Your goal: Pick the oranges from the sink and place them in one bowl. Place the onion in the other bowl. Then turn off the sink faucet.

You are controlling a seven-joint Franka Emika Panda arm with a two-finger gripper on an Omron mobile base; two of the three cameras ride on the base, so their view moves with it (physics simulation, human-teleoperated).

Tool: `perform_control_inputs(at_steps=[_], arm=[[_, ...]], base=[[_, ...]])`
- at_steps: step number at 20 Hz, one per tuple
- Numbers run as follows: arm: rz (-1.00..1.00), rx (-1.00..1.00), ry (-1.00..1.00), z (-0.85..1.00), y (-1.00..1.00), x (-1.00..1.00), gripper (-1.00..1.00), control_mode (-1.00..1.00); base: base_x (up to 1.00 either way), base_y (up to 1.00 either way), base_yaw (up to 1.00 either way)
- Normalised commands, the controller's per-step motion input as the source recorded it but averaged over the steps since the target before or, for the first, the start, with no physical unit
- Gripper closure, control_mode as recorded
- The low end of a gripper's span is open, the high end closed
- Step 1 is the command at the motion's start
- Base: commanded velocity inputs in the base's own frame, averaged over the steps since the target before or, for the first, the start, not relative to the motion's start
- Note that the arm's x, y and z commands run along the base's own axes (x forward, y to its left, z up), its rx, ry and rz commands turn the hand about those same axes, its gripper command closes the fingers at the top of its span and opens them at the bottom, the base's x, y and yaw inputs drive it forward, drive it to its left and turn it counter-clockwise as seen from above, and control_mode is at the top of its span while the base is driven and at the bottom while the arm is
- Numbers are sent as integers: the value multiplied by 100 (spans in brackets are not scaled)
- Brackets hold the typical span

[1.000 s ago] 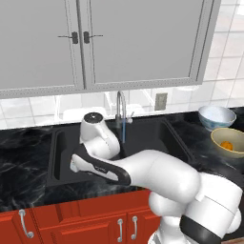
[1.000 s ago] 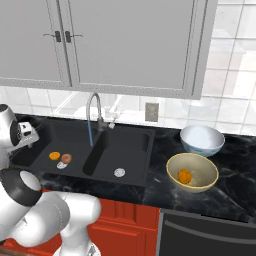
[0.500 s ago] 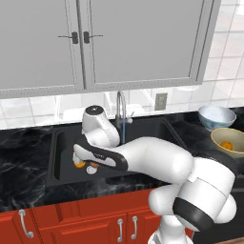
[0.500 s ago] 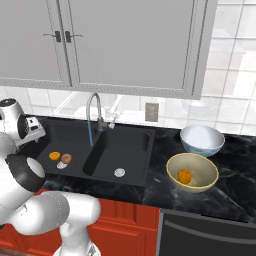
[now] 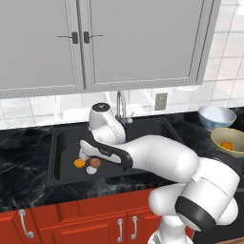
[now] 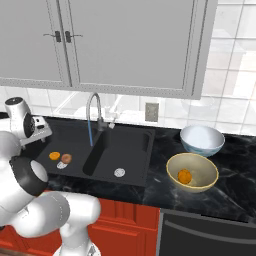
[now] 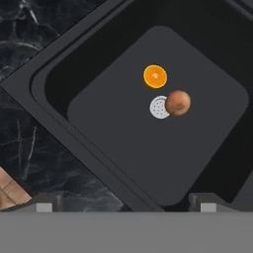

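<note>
Fruit and onion split between the sink and the yellow bowl

One bright orange (image 7: pixel 155 76) lies on the floor of the black sink's (image 7: pixel 94 123) left basin, ahead of the fingertips (image 7: pixel 44 204) and between their lines, just beside the round white drain; the reddish-brown onion (image 7: pixel 178 103) sits close by it, touching the drain's edge, nearer the fingertips than the orange. A second orange (image 6: pixel 185 176) rests inside the wide yellow-tan bowl (image 6: pixel 204 183) on the counter, well away from the fingers. The pale blue-white bowl (image 6: pixel 202 141) stands just behind it. The silver gooseneck faucet (image 6: pixel 93 112) arches over the divider, a thin blue stream running from its spout.
</note>
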Motion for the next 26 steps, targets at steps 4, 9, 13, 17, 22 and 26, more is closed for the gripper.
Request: perform_control_inputs(at_steps=[4, 9, 13, 17, 22, 26], arm=[[-2, 0, 0, 0, -1, 21, -100, -100], [-9, 0, 0, -4, 0, 31, -100, -100], [-11, 0, 0, -7, 0, 29, -100, -100], [-11, 0, 0, -6, 0, 16, -100, -100], [-9, 0, 0, -6, 1, 18, -100, -100], [-4, 0, 0, -11, 5, 18, -100, -100]], base=[[0, 0, 0], [0, 0, 0], [0, 0, 0], [0, 0, 0], [0, 0, 0], [0, 0, 0]])
